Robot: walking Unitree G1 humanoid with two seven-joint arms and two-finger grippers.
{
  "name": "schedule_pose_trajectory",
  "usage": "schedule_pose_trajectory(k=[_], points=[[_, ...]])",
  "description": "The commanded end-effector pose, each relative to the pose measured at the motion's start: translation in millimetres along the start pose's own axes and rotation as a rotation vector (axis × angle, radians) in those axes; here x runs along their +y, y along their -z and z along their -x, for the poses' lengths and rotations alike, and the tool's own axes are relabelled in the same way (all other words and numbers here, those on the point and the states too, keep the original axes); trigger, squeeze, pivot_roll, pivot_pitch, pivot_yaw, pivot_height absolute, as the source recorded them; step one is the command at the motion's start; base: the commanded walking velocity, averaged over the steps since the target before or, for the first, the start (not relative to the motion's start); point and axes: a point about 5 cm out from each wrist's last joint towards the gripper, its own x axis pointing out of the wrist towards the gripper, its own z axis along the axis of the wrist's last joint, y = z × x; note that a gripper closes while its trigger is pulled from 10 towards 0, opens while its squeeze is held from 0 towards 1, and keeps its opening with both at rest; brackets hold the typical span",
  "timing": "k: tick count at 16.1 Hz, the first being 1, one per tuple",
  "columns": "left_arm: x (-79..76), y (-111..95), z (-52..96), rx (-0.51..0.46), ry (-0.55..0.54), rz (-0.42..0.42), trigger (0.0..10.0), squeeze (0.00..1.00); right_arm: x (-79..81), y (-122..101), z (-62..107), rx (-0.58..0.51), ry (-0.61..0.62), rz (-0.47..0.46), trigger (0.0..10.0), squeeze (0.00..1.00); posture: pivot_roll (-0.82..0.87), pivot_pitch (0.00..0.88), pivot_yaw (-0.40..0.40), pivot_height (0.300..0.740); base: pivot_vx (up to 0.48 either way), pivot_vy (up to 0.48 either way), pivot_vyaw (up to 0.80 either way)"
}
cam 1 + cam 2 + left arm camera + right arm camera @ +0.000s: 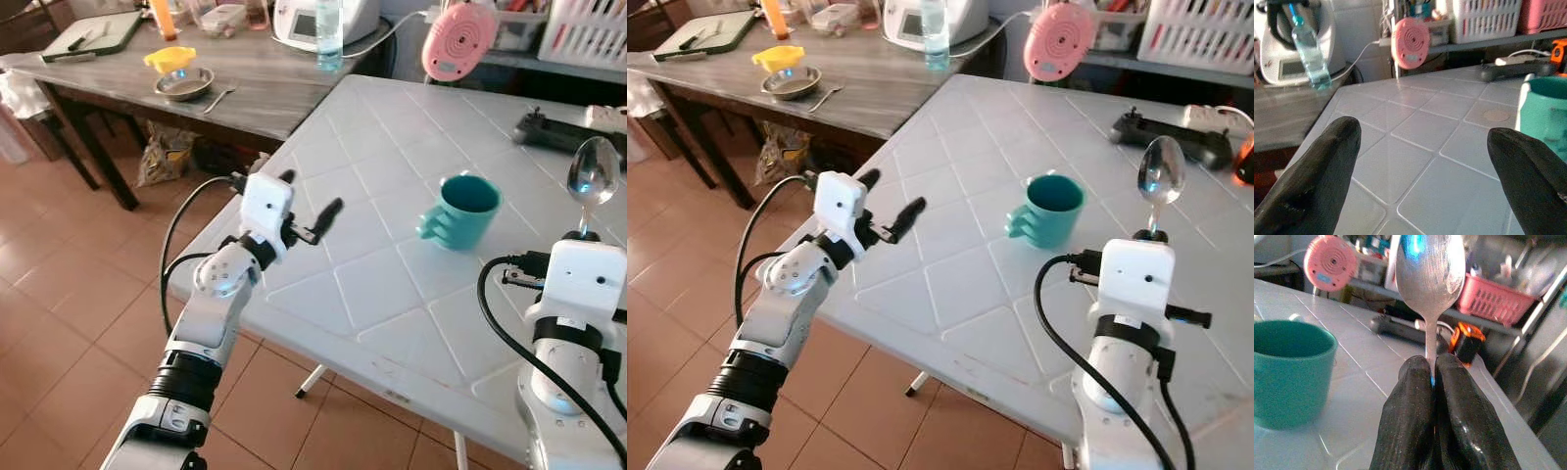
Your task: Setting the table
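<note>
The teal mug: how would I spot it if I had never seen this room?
Find the white table with diamond-patterned lines. The teal mug stands upright near its middle, between the open left gripper and the spoon held upright in the right gripper. It is the only blue-green cup there.

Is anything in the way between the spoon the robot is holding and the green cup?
Nothing visible is. The right gripper holds the spoon upright above the white table, and the teal cup stands apart to its left, with only bare tabletop between them.
</note>
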Motion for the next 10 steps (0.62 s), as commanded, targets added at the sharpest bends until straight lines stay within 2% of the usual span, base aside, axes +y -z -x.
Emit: schedule_pose_trajectory(k=[1,3,7,10], points=[[5.4,0,-0.5,0.011,-0.033,-0.015,10.0,0.00,-3.8,-1,-0.4,-0.007,0.010,-0.007,10.0,0.00,-0.07,0.095,0.077,0.740,0.000,0.000,-0.78],[13.5,1,1.3,0.015,-0.113,-0.022,10.0,0.00,-4.3,0,-0.1,-0.010,0.006,-0.005,10.0,0.00,-0.07,0.095,0.074,0.740,0.000,0.000,-0.77],[16.2,4,3.0,0.028,-0.132,-0.027,10.0,0.00,-3.6,-2,-1.2,-0.022,-0.008,-0.005,10.0,0.00,-0.07,0.094,0.066,0.740,0.000,0.000,-0.77],[16.4,4,1.7,0.030,-0.136,-0.026,10.0,0.00,-2.5,-2,-1.3,-0.029,-0.016,-0.008,10.0,0.00,-0.07,0.092,0.066,0.740,0.000,0.349,0.00]])
